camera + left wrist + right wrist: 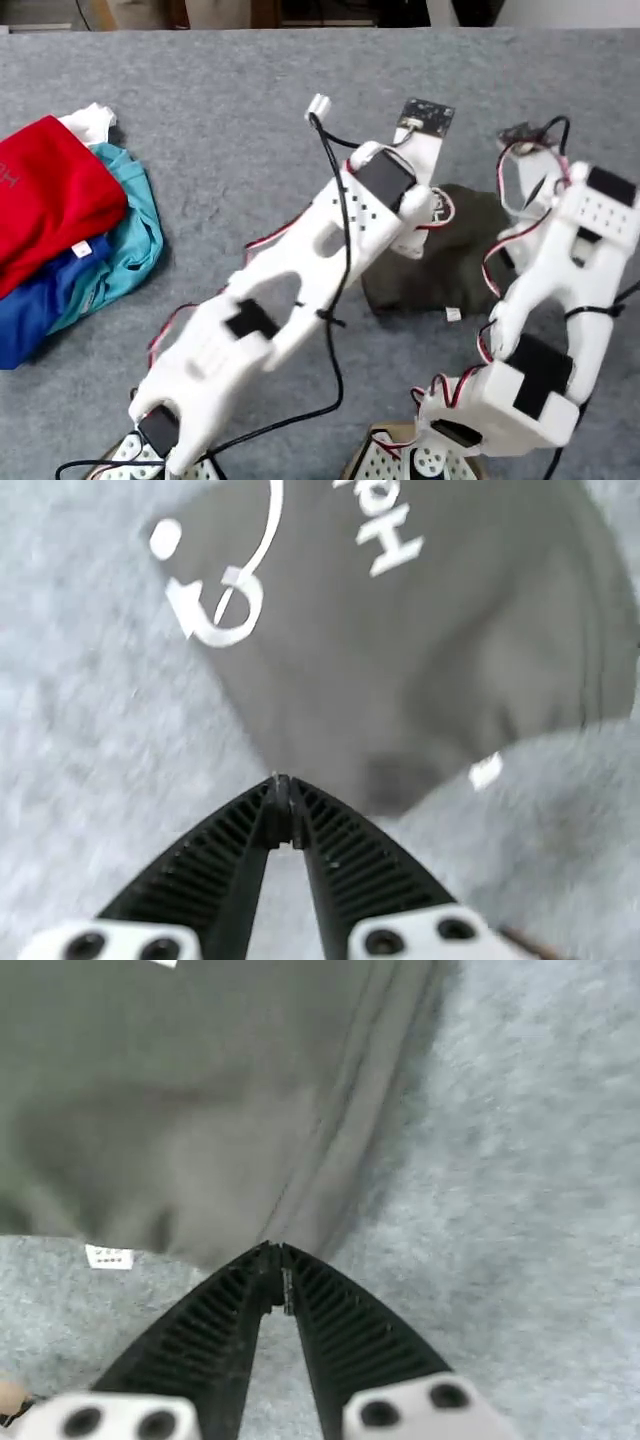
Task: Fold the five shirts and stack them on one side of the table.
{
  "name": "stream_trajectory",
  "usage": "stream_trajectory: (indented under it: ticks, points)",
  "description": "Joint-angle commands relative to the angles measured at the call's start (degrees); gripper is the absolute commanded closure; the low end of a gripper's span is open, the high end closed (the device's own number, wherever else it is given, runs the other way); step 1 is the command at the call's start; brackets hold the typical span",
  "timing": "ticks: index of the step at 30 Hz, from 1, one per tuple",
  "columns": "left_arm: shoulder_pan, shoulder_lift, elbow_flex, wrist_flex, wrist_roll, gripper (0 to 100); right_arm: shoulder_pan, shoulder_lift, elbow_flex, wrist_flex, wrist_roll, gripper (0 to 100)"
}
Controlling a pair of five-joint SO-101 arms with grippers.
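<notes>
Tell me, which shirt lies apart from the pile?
The dark grey shirt, lying folded on its own; the red shirt, blue shirt, teal shirt and white shirt are heaped together off to one side.

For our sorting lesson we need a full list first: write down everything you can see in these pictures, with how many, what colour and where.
red shirt: 1, red, top of the pile at the high view's left
white shirt: 1, white, peeking out behind the red shirt
teal shirt: 1, teal, under the red shirt
blue shirt: 1, blue, at the pile's near end
dark shirt: 1, dark grey-green, white print, apart from the pile
table: 1, grey cover
left gripper: 1, black, shut, at the dark shirt's edge
right gripper: 1, black, shut, at the dark shirt's edge
</notes>
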Motion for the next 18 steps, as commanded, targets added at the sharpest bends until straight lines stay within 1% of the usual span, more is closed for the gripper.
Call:
stream_trajectory:
  ticks: [1,4,7,9,10,12,14,18]
  points:
    - [0.5,-14.4,20.5,-7.1,-0.1,98,0.7,-2.7,3.6,-2.8,0.5,99.6]
    - [2.2,-20.7,37.2,-20.0,0.0,98,0.7,-1.7,4.4,-4.0,0.2,99.6]
    - [4.5,-24.2,52.7,-36.3,0.1,98,1.5,0.5,5.3,-8.1,-1.7,99.6]
    - [6.3,-24.8,60.3,-46.0,0.5,98,1.7,2.8,5.7,-10.2,-2.1,99.6]
    - [6.9,-24.9,62.4,-49.3,1.3,98,1.7,3.9,5.7,-10.9,-2.5,99.6]
    - [6.3,-24.2,64.2,-53.8,2.6,98,1.8,6.3,5.7,-12.1,-2.5,99.6]
    - [4.7,-22.9,65.5,-56.1,2.8,98,2.0,8.7,5.8,-14.0,-2.9,99.6]
    - [1.6,-19.6,66.6,-55.6,2.5,98,2.6,13.5,5.7,-16.3,-3.1,99.6]
